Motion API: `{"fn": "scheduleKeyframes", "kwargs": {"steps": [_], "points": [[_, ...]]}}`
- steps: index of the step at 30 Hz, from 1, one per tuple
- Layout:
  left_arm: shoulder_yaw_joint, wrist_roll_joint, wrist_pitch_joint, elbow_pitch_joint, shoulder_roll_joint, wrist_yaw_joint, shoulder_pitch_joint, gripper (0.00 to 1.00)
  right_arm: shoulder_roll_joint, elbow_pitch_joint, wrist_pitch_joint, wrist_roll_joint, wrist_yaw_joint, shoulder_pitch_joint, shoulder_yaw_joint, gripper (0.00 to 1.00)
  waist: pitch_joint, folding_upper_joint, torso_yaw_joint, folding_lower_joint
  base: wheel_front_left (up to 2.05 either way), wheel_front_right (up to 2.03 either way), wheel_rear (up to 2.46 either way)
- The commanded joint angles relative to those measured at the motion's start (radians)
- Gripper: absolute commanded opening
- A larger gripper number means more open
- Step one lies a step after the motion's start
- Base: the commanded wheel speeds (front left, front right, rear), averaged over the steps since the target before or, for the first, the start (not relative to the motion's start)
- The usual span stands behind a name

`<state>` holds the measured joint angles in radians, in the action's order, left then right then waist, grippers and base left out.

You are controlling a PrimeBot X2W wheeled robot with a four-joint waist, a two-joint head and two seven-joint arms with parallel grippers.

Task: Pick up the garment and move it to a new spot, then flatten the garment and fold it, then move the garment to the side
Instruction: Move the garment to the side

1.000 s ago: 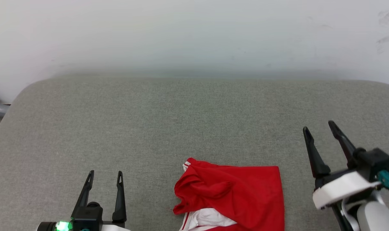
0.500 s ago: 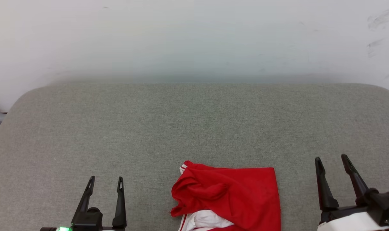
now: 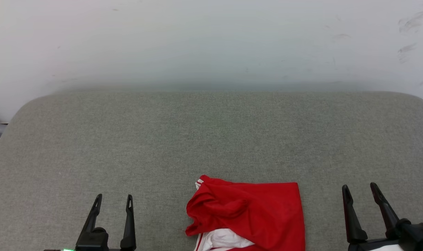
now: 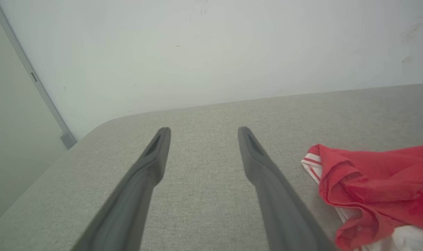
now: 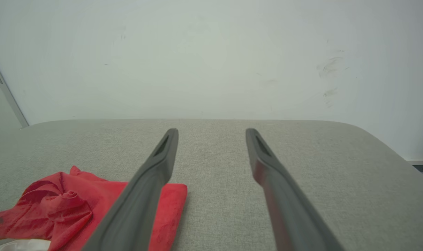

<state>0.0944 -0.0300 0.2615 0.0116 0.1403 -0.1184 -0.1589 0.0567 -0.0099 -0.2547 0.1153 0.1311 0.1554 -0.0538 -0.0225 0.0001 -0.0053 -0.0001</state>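
Nearest, at the bottom edge of the head view: left gripper (image 3: 114, 197) sits low left, its two dark fingers pointing up the view. The jaws are spread with nothing between them. Right gripper (image 3: 359, 186) sits low right, likewise spread and empty, its tips canted a little leftward.

Between them, apart from both, lies the garment (image 3: 253, 212), on the near part of the grey fabric surface (image 3: 197, 139) and cut off by the bottom of the view. It is red cloth, bunched and rumpled on its left side, with straight far and right edges. White cloth shows underneath at lower left, and a bit of red-and-white striped trim peeks out at the far-left corner.

In the left wrist view the garment lies off to the right of the fingers, clear of them. In the right wrist view it lies lower left, with one finger crossing in front of its corner.

Farther out, the grey surface runs bare to its rounded far corners.

Beyond that stands a pale wall (image 3: 211, 42) with faint scuff marks (image 3: 410, 24) at upper right. The left wrist view shows a grey vertical strip (image 4: 33, 76) at the wall's left.
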Motion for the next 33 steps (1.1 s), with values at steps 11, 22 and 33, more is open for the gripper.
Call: {"fn": "scheduleKeyframes", "kwargs": {"steps": [11,22,33], "points": [[-0.006,0.007,0.005,0.008,-0.010,0.007,-0.008,1.00,0.013,-0.020,0.035,-0.021,-0.001,-0.048,-0.018,1.00,-0.010,-0.0001,0.009,0.0001,0.00,0.00,0.00],[-0.005,0.011,0.005,0.012,-0.014,0.013,0.012,1.00,0.165,-0.062,0.299,0.116,-0.001,-0.223,0.021,1.00,0.002,-0.0001,0.040,0.0001,0.00,0.00,0.00],[-0.006,0.016,0.005,0.009,-0.019,0.014,0.027,1.00,0.322,-0.085,0.753,0.370,-0.001,-0.342,0.226,1.00,0.033,-0.0001,0.056,0.0001,0.00,0.00,0.00]]}}
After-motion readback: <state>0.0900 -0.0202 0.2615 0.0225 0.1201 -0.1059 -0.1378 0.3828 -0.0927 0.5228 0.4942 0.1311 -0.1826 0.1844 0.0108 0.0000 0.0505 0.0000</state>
